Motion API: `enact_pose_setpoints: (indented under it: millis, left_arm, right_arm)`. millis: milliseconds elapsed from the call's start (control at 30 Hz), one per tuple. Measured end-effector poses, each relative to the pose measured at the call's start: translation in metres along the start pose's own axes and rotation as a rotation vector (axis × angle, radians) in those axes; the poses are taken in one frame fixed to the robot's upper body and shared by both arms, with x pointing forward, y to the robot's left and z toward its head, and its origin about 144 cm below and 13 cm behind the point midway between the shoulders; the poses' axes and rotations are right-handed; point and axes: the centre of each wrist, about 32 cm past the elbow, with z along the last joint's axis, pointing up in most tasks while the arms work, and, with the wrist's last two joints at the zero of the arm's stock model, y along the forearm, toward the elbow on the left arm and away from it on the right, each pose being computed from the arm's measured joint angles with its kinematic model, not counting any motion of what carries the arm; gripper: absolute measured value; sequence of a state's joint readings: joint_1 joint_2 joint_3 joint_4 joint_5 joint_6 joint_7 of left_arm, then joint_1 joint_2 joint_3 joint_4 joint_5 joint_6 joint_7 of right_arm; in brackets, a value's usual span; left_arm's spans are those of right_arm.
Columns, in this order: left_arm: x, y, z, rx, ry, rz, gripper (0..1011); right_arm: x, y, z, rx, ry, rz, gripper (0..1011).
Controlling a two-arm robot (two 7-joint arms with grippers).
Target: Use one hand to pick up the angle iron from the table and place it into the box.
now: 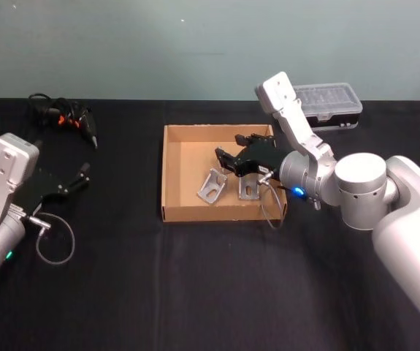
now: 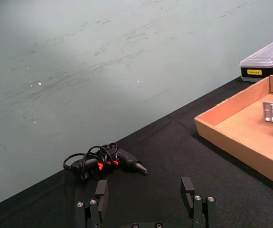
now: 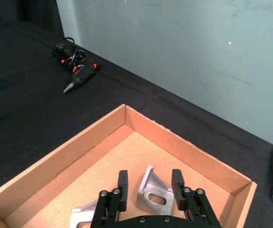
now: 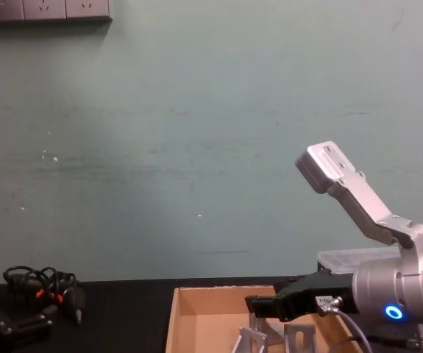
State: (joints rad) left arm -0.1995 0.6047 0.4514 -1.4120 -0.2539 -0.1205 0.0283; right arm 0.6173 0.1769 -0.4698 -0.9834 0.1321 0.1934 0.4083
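Silver stamped-metal angle iron (image 3: 153,195), judged stiff, light and slippery, is straddled by the spread right tool (image 3: 149,184) near the tan cardboard box's (image 1: 172,172) middle; its upright flange is judged the best hold.

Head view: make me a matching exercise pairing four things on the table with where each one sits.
Things:
1. two metal brackets
2. clear-lidded plastic case
3. tangle of black cables
4. left gripper

Places:
A. far left of the table
B. inside the cardboard box
C. beyond the box's far right corner
D. open, over the table left of the box

Pairs: 1-B, 2-C, 3-A, 4-D
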Motion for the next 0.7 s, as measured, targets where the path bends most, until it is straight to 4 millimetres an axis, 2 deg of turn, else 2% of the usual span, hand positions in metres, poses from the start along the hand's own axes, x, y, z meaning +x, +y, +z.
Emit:
enact_pose_setpoints:
  millis: [33, 67, 133, 167, 200, 267, 300, 500, 700]
  left_arm:
    - [0.000, 0.000, 0.000, 0.000, 0.000, 0.000, 1000]
    - [0.000, 0.000, 0.000, 0.000, 0.000, 0.000, 1000]
    - [0.000, 0.000, 0.000, 0.000, 0.000, 0.000, 1000]
    - [0.000, 0.000, 0.000, 0.000, 0.000, 0.000, 1000]
    - [0.000, 0.000, 0.000, 0.000, 0.000, 0.000, 1000]
    - [0.000, 0.000, 0.000, 0.000, 0.000, 0.000, 1000]
    - [0.000, 0.000, 0.000, 0.000, 0.000, 0.000, 1000]
    - [0.000, 0.000, 0.000, 0.000, 0.000, 0.000, 1000]
    - [0.000, 0.000, 0.000, 0.000, 0.000, 0.000, 1000]
  right_arm:
    - [-0.001, -0.001, 0.000, 0.005, -0.003, -0.004, 599]
    - [-0.002, -0.005, -0.001, 0.016, -0.005, -0.009, 599]
    - [-0.004, -0.008, -0.002, 0.027, -0.008, -0.016, 683]
    - [-0.006, -0.012, -0.003, 0.041, -0.009, -0.024, 683]
    - [-0.007, -0.015, -0.004, 0.051, -0.010, -0.030, 738]
    - [-0.009, -0.020, -0.005, 0.069, -0.012, -0.041, 783]
    - [-0.012, -0.026, -0.008, 0.089, -0.013, -0.053, 837]
    - [-0.018, -0.050, -0.021, 0.162, -0.025, -0.096, 984]
    - [-0.017, -0.070, -0.038, 0.204, -0.019, -0.142, 1002]
